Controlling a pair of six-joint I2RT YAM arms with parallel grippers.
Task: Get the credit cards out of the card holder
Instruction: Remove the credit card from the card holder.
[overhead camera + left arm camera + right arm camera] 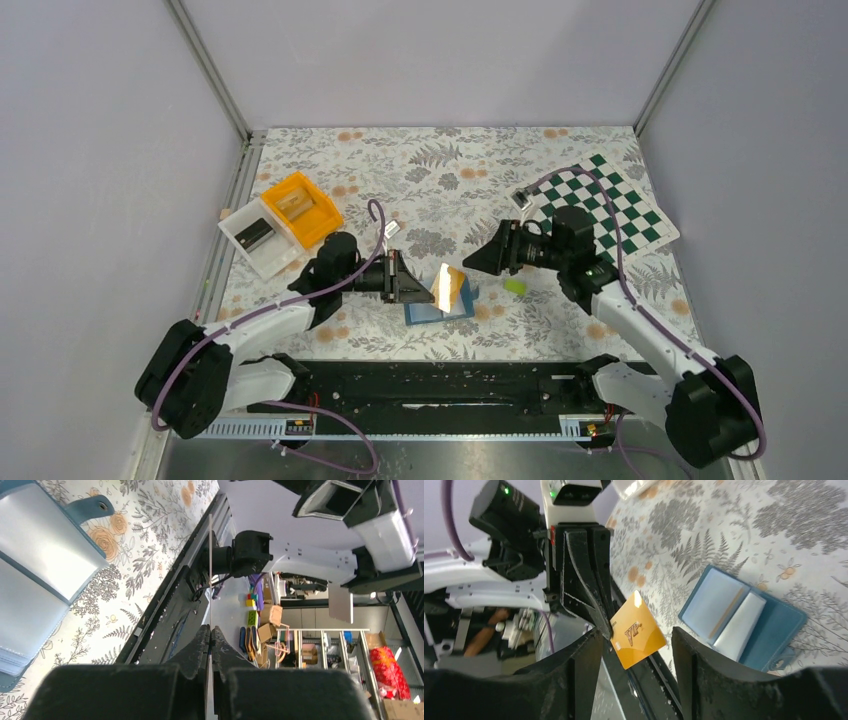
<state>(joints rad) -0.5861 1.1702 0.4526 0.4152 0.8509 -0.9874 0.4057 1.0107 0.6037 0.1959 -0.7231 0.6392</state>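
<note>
The left gripper [418,281] is clenched on an orange card [448,287], pinching it by 1 edge and holding it up off the surface [450,170], tilted on its side. In the left wrist view the card [210,580] shows edge-on as a thin line rising from between the closed fingers [197,650]. The right gripper [476,259] faces the left one from the other side with its jaws apart; in the right wrist view the orange card [636,637] is still ahead of the tips of its 2 fingers [584,680], and neither finger touches it. The same view shows the left gripper [606,630] nipping the card's near corner. The card holder [441,309] lies open and flat on the surface just below the raised card, near the front edge between the 2 arms; its pale inner pockets [744,615] face up and a snap tab [97,505] sticks out at 1 side. A lime-green card [516,286] lies on the surface just right of the holder, under the right arm. An orange bin [300,208] and a white bin [255,235] stand touching at the left side, and a checkered mat [600,205] lies at the far right.
</note>
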